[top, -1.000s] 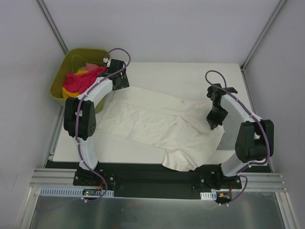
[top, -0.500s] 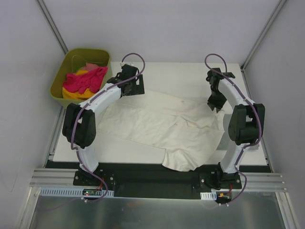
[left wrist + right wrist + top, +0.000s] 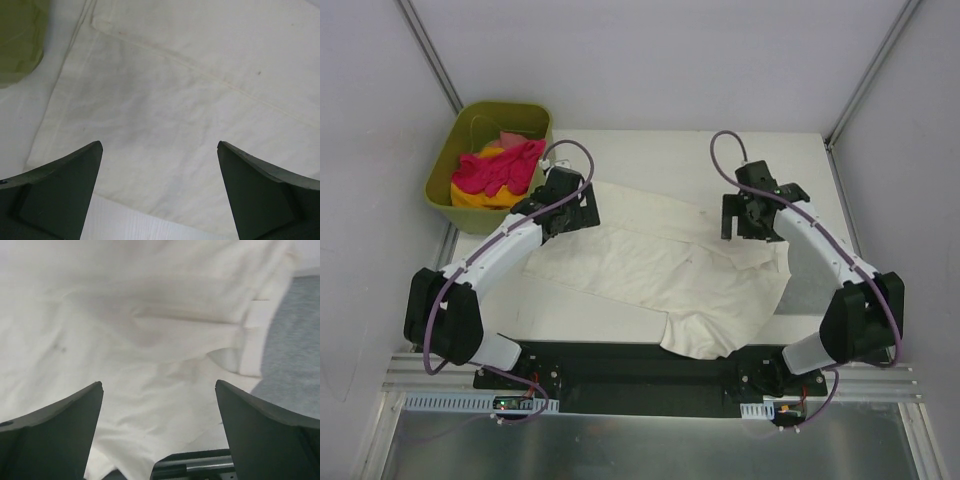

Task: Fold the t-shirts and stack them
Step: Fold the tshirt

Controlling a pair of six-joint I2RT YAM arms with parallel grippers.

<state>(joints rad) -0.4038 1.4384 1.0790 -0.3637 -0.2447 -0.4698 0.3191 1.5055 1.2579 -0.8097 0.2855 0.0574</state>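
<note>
A large cream-white t-shirt lies spread across the white table, with one part hanging over the near edge. My left gripper hovers open over the shirt's left part, with nothing between its fingers. Over the shirt's right part my right gripper is also open and holds nothing. A grey t-shirt lies partly under the cream one at the right. Pink and yellow t-shirts are bunched in the tub.
The olive-green tub stands off the table's far left corner, and its wall shows in the left wrist view. A black rail runs along the near edge between the arm bases. Grey walls enclose the table.
My right gripper has opened, let go of the cream shirt and swung inward over it. The left gripper has moved from beside the tub to above the shirt's left part.
</note>
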